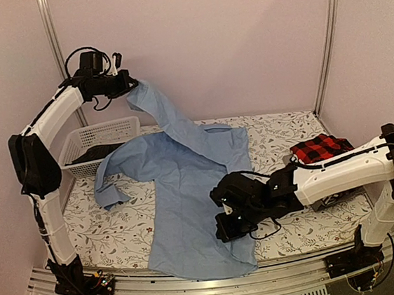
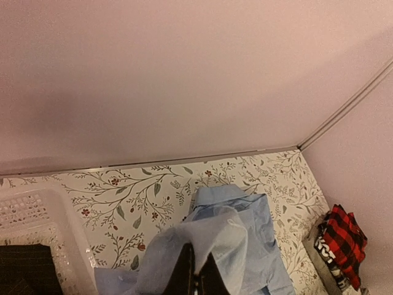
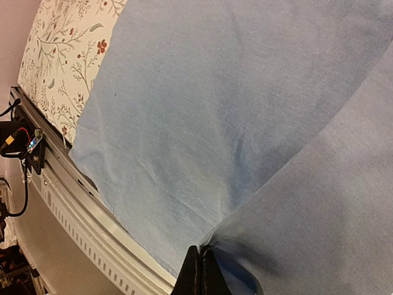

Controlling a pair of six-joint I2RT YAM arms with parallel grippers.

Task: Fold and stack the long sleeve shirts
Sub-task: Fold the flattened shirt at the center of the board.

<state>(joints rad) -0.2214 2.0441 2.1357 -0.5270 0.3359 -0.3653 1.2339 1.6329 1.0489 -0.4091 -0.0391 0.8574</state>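
**Near hem pinched, sleeve lifted for folding**

On the floral surface (image 1: 279, 128) the light blue button-up (image 1: 180, 191) lies spread at centre. A white lattice basket (image 1: 100, 133) sits far left, and the folded red-and-black plaid shirt (image 1: 320, 147) rests far right. The right fingers (image 3: 193, 276) clamp the hem, anchoring it, while the left fingers (image 2: 186, 273) hold a sleeve high, likely to fold it inward.

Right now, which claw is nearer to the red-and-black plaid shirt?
Right. The right claw pinches the light blue shirt low down, left of the red-and-black plaid shirt. The left claw holds part of that blue shirt high at the far left, by the white basket.
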